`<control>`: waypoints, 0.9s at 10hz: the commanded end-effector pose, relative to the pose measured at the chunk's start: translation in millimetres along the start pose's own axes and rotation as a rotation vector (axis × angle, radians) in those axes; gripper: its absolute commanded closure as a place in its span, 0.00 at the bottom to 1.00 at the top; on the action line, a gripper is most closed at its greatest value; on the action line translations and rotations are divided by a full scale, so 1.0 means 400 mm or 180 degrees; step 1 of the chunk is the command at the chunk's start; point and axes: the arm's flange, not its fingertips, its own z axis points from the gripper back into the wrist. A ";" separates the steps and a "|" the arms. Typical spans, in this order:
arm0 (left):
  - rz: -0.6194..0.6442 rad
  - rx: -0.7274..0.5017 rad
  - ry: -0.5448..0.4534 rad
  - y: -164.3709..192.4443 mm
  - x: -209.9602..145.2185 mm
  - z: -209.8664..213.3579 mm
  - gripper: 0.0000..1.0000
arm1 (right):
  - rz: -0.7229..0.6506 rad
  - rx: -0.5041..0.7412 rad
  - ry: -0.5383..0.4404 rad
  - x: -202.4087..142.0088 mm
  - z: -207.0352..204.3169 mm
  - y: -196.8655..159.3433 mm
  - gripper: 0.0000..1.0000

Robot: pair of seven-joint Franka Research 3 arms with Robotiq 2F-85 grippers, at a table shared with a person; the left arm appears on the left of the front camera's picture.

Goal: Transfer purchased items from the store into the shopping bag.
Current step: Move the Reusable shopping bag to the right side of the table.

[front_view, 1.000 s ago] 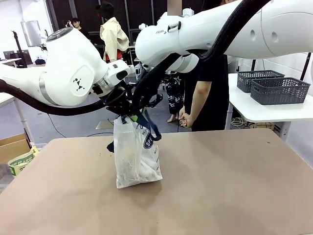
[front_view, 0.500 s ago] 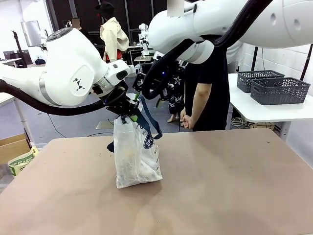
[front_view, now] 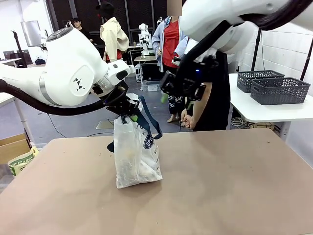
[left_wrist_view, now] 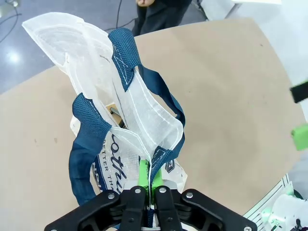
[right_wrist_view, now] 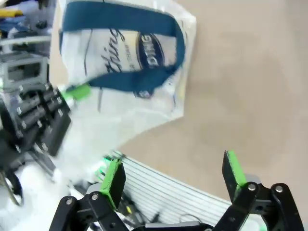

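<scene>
Left gripper (left_wrist_view: 146, 185) pinching the shopping bag (front_view: 135, 156) rim, right gripper (right_wrist_view: 173, 175) spread empty above the table (front_view: 234, 186); bag may slump if that thin pinch slips.

Table (front_view: 230, 186): plain tan top, matte, ran across the front view; shopping bag (front_view: 136, 159) stood upright on it left of centre, translucent whitish plastic, navy straps, navy oval logo facing right; the bag's base rested directly on the surface, sides creased; pale contents showed dimly through the plastic, not identifiable; tan surface lay bare all round the bag.
</scene>
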 end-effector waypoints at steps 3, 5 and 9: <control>0.0043 -0.0015 -0.0024 0.004 0.003 0.010 1.00 | 0.1211 -0.0283 -0.0064 -0.156 0.071 -0.068 0.00; 0.0043 -0.0015 -0.0024 0.004 0.003 0.010 1.00 | 0.1386 -0.0598 -0.0627 -0.170 0.086 -0.054 0.00; 0.0043 -0.0015 -0.0024 0.004 0.003 0.010 1.00 | 0.1577 -0.0645 -0.1019 -0.148 0.095 -0.062 0.00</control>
